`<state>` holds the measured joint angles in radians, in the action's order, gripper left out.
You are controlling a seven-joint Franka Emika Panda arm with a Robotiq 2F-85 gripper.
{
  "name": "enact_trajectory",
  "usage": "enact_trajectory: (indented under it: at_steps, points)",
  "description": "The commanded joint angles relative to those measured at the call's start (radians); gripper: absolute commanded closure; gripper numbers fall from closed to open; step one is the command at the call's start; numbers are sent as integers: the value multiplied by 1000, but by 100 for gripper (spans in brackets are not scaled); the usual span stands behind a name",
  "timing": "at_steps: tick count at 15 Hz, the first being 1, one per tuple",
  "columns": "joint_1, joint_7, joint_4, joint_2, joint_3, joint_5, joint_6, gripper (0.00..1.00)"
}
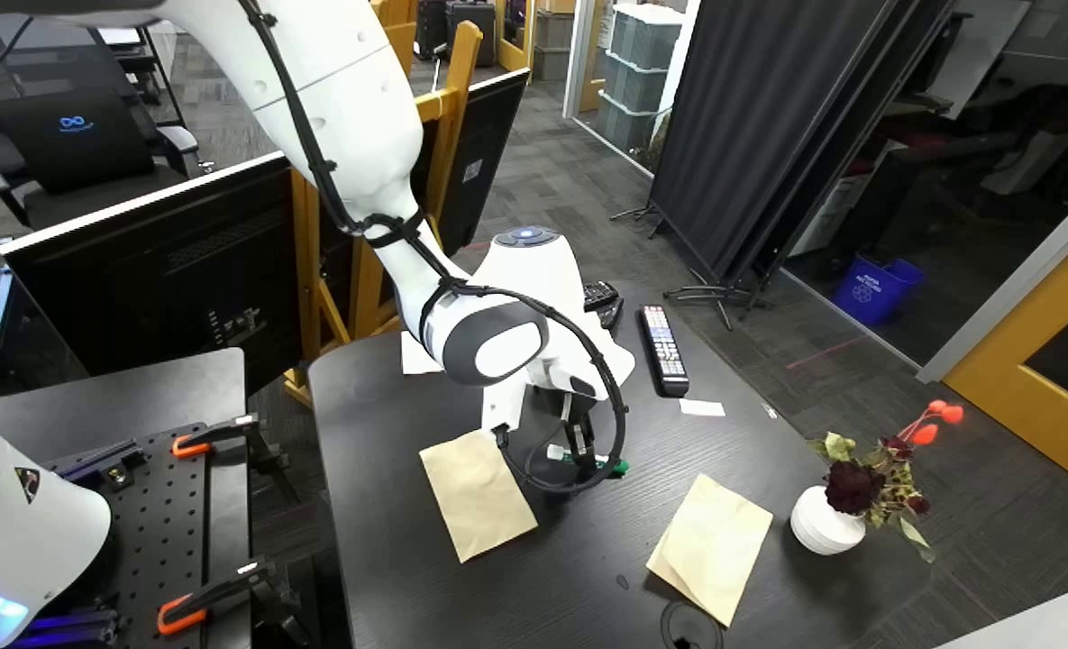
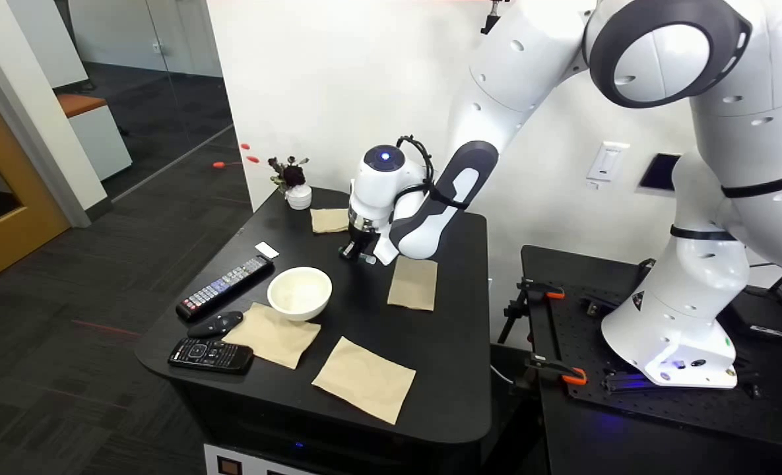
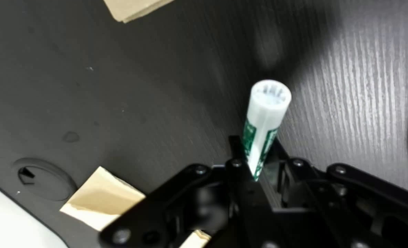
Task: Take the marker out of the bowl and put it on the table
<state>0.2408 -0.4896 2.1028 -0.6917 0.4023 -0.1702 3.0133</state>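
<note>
Our black end effector [image 3: 257,146] pinches the slim green-and-white marker [image 3: 266,119] outside the round white bowl [image 2: 298,295], likely leaving placement on the black worktop [image 2: 447,359].

White-and-green marker [image 3: 264,125]; plain off-white bowl [image 2: 299,293]; black, grain-streaked table [image 3: 176,113]; black fingers [image 3: 238,172].
</note>
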Motion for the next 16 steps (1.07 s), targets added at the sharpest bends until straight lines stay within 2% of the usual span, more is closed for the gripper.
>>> enact_trajectory:
  at_steps: [1,7,8,13,16]
  points:
    - [42,37,23,-3,54,41,29,49]
    - [65,48,56,56,99,79,67,4]
    - [59,57,59,71,93,89,73,1]
    - [36,101,68,133,67,118,68,0]
    - [-8,144,72,170,16,126,44,0]
